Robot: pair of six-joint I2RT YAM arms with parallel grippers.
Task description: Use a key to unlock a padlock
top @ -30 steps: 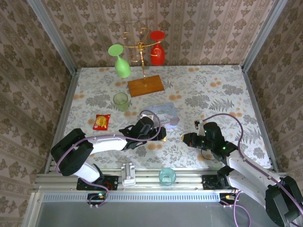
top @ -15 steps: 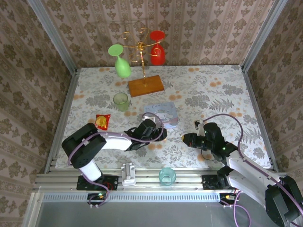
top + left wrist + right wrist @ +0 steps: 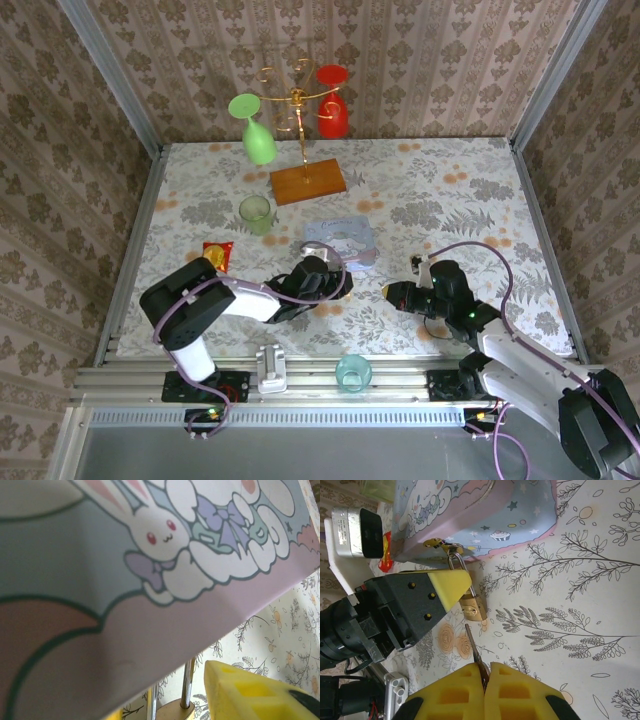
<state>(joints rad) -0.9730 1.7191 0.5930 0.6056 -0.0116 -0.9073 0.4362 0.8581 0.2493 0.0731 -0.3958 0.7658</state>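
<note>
The left gripper [image 3: 333,284] stands part open, its yellow pads [image 3: 250,695] either side of the padlock [image 3: 472,607], which lies against the pale tin [image 3: 470,510]. Its arm stretches low, pointing right. The right gripper [image 3: 485,669] pinches the key [image 3: 471,641], whose tip is just short of the padlock. That arm reaches left.

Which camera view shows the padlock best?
The right wrist view: the padlock shows whole, brass body and shackle. The left wrist view catches just shackle and top; in the top view it is too small.
</note>
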